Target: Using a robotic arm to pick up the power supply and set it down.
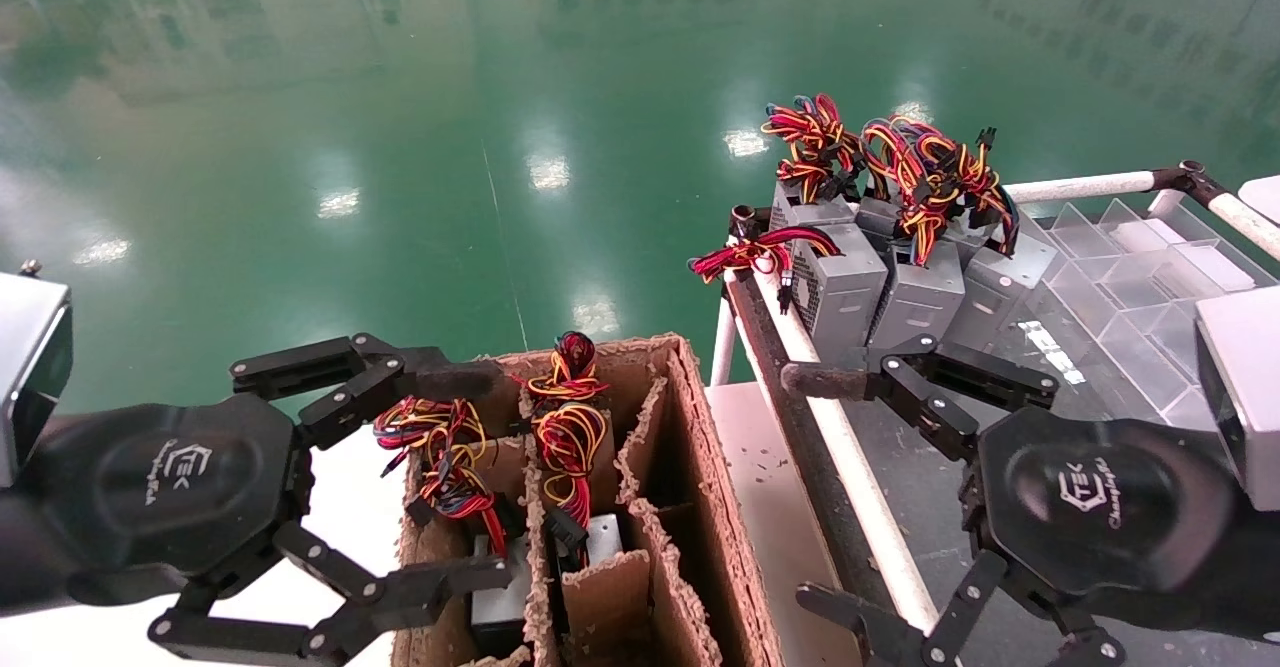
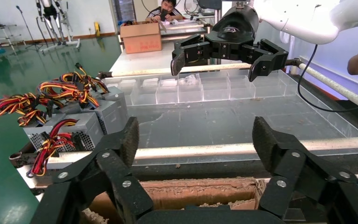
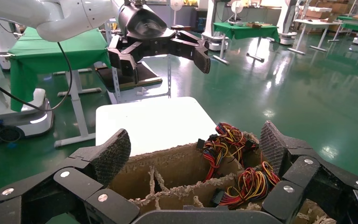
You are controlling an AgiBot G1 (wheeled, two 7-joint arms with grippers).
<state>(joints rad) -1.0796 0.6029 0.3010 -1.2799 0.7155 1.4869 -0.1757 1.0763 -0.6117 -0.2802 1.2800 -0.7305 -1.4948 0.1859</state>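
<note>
Two power supplies stand in a brown divided cardboard box (image 1: 690, 467). Their grey metal (image 1: 603, 539) shows low in the cells under looped red and yellow wire bundles (image 1: 566, 425). The same bundles (image 3: 254, 184) show in the right wrist view. Several more grey power supplies (image 1: 848, 292) with wire loops stand on the right table. My left gripper (image 1: 470, 477) hangs open beside the box's left side, with nothing between its fingers. My right gripper (image 1: 815, 492) is open and empty just right of the box, over the table rail. Each wrist view shows its own gripper (image 2: 198, 140) (image 3: 193, 151) open.
A white tube rail (image 1: 850, 457) edges the right table. A clear plastic divided tray (image 1: 1130, 257) lies behind the right gripper. A white tabletop (image 3: 154, 121) sits left of the box. Green glossy floor (image 1: 500, 147) stretches beyond. A person (image 2: 168, 9) sits far off.
</note>
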